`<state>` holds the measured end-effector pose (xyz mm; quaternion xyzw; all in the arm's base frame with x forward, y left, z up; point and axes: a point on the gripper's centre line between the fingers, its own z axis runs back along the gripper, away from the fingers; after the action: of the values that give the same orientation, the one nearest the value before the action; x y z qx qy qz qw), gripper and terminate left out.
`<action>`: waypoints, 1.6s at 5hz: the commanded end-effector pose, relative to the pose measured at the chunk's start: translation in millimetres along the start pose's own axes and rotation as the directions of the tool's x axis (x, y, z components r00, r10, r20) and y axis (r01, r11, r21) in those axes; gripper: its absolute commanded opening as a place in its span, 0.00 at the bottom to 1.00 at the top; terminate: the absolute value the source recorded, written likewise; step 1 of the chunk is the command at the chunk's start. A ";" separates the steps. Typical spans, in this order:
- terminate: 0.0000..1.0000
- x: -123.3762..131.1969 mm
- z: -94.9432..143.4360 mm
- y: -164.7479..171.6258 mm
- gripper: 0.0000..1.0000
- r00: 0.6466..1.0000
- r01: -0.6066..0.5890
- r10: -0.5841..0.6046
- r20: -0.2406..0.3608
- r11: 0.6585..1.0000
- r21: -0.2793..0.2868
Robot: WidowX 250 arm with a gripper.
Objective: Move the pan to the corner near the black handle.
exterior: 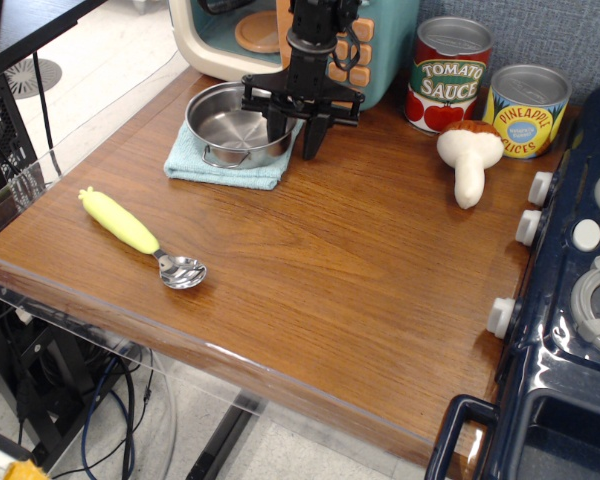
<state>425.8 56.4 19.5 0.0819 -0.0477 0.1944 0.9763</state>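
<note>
The pan (225, 122) is a small shiny steel pot sitting on a light blue cloth (220, 168) at the back left of the brown tabletop. My gripper (295, 135) points down over the pan's right rim, with one finger inside the pan and the other outside it. The jaws stand narrow and pinch the rim. The pan rests on the cloth. The black handle (458, 425) is on the front of the dark stove (570, 330) at the lower right. The table corner (415, 435) beside it is bare wood.
A spoon with a yellow handle (130, 228) lies at the front left. A toy mushroom (468, 158), a tomato sauce can (450, 75) and a pineapple can (528, 110) stand at the back right. A teal toy appliance (380, 50) stands behind the gripper. White stove knobs (500, 316) line the table's right edge.
</note>
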 end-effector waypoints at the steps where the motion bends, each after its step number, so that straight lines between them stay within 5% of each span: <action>1: 0.00 8.0 43.7 -0.1 0.00 0.995 0.003 0.001 0.102 0.999 -0.041; 4: 0.00 -2.5 75.6 9.9 0.00 0.989 -0.013 0.016 0.147 1.000 -0.022; 6: 0.00 -57.8 106.2 -1.1 0.00 0.981 0.046 -0.042 0.189 0.999 -0.017; 8: 0.00 -138.1 98.5 -32.4 0.00 0.962 0.224 -0.210 0.174 0.973 -0.063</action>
<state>302.4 -46.4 75.8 0.0702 -0.0979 0.0735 0.9900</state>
